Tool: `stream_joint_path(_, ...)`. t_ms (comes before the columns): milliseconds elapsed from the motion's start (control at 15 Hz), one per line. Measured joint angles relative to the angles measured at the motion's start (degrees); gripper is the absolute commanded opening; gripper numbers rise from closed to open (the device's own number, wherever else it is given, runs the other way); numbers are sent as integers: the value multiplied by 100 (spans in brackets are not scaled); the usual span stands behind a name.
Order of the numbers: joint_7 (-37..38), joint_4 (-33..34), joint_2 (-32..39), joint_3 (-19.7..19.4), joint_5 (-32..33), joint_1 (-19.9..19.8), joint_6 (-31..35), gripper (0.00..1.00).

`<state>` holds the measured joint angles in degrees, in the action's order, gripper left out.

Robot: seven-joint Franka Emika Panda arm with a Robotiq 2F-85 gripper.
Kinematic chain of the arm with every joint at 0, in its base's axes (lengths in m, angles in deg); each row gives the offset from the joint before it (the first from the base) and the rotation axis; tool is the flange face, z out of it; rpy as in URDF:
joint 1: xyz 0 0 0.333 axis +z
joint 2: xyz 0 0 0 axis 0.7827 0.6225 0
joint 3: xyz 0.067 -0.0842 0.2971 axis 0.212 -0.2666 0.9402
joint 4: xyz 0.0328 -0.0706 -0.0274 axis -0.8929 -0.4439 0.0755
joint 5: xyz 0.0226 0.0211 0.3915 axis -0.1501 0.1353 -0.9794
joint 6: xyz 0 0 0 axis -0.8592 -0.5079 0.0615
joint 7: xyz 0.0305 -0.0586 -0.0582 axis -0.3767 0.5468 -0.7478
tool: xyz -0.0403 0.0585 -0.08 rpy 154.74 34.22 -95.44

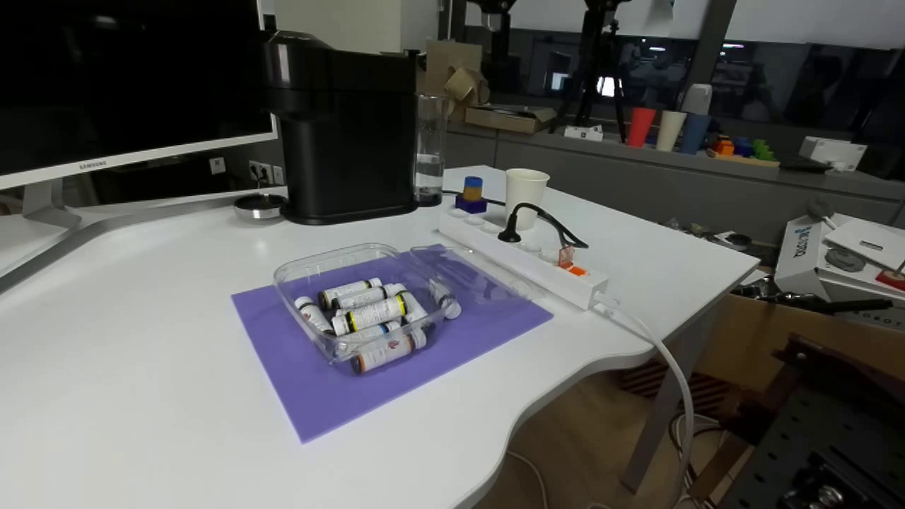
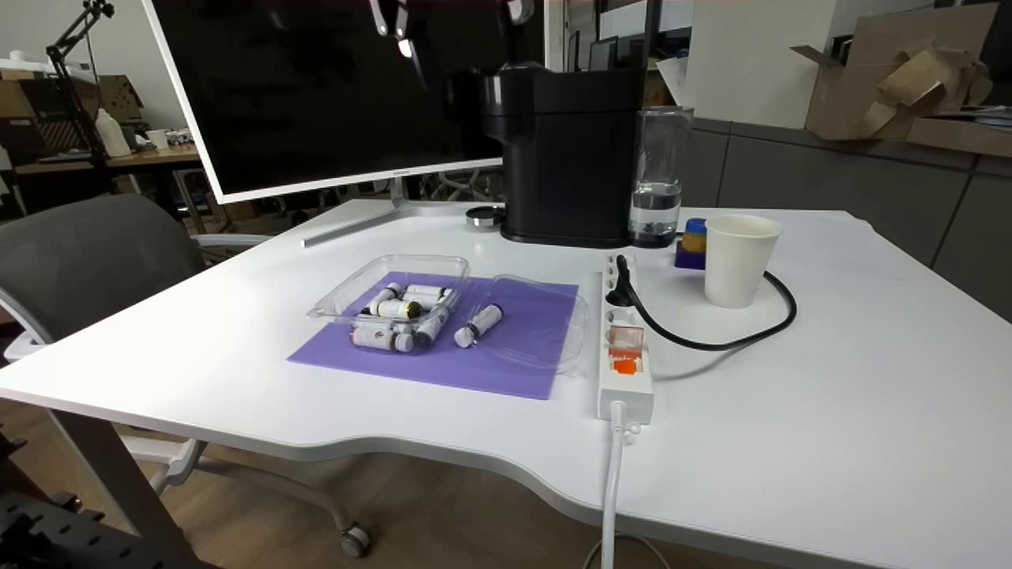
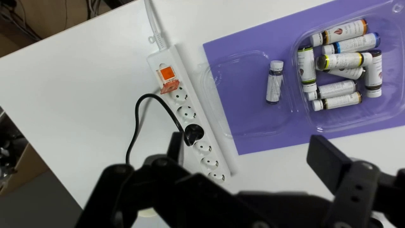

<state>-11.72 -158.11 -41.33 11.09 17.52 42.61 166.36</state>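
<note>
Well, I see one loose bottle [image 3: 274,83] overlapping the clear lid [image 3: 243,104]. From it, by the wrist view, the tub [image 3: 379,109] sits near three o'clock, presumably corralling the other bottles [image 3: 343,60]; towards six, the gripper [image 3: 252,155] gapes empty.

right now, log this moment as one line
hand: open, empty | piled bottles: in clear container | lone bottle: apart from pile | power strip: black plug in

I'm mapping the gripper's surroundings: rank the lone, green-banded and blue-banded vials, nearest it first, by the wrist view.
1. Lone vial, outside the tray, nearest the gripper.
2. Green-banded vial, tray's left side.
3. Blue-banded vial, farther up and right.
</note>
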Motion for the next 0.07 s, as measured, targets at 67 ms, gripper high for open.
stream_joint_path(67, -13, -27, -168, 81, 53, 0, -109, 100)
